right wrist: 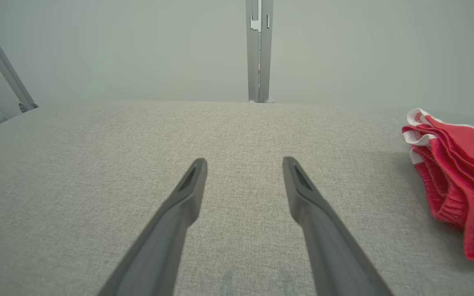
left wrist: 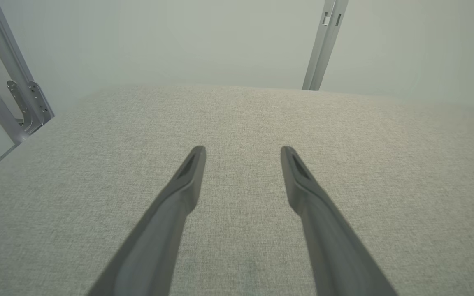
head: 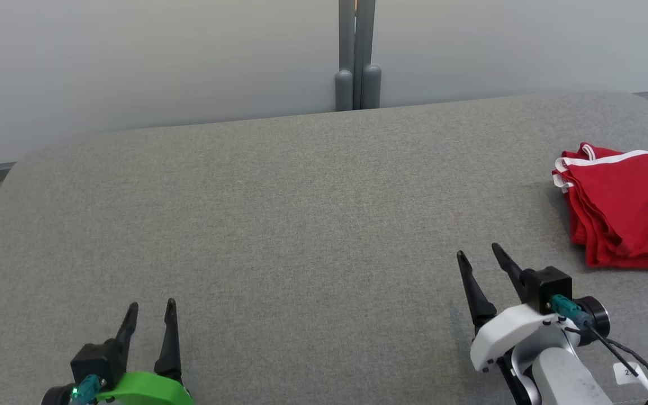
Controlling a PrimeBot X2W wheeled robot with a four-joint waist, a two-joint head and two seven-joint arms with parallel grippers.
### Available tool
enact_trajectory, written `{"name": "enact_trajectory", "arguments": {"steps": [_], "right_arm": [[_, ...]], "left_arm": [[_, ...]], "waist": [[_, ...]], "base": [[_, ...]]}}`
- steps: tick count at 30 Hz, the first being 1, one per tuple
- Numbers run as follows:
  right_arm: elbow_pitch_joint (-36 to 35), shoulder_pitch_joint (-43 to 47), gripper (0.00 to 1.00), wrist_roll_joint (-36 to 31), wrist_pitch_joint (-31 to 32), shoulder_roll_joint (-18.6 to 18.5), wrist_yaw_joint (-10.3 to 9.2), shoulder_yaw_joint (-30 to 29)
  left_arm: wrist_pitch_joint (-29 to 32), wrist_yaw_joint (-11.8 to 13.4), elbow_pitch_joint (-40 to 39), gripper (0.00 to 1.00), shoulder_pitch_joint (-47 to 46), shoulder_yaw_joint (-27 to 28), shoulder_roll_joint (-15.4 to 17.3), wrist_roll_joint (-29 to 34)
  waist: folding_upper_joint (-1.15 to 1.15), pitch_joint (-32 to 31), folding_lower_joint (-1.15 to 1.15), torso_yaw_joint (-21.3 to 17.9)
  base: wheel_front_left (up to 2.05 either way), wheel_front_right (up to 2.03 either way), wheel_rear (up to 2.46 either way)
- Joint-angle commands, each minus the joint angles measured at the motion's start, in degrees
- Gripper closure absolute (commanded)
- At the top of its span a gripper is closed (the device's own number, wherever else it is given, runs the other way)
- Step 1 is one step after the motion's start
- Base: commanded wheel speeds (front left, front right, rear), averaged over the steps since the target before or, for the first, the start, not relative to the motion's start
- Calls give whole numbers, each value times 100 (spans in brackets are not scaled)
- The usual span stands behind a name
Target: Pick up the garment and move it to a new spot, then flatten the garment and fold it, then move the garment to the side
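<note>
The garment (head: 628,208) is red with white trim and lies folded in several layers at the far right of the grey fabric surface (head: 279,225). In the right wrist view the garment (right wrist: 463,193) sits at the right edge. My right gripper (head: 478,253) hovers open to the left of it and nearer the front, with nothing between its fingers (right wrist: 187,193). My left gripper (head: 151,306) is open at the lower left, far from the garment. In the left wrist view its fingers (left wrist: 189,176) spread over bare fabric.
A grey post (head: 358,56) stands against the pale wall behind the surface's rear edge. Metal frame brackets (left wrist: 19,102) stand off the left side. The surface's rounded corners fall away at the back left and back right.
</note>
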Motion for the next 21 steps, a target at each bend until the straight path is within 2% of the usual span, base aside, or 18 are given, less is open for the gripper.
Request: {"name": "enact_trajectory", "arguments": {"steps": [1, 5, 21], "right_arm": [[10, 0, 100, 12, 4, 3, 0, -9], [183, 183, 100, 87, 40, 25, 0, -26], [-211, 323, 100, 1919, 490, 17, 0, -290]], "left_arm": [[5, 0, 9, 100, -3, 2, -1, -11], [30, 0, 196, 100, 107, 10, -27, -76], [473, -5, -75, 100, 31, 118, -19, -1805]], "waist": [[0, 0, 0, 1], [0, 0, 0, 1], [0, 8, 0, 21]], "base": [[0, 0, 0], [0, 0, 0], [0, 0, 0]]}}
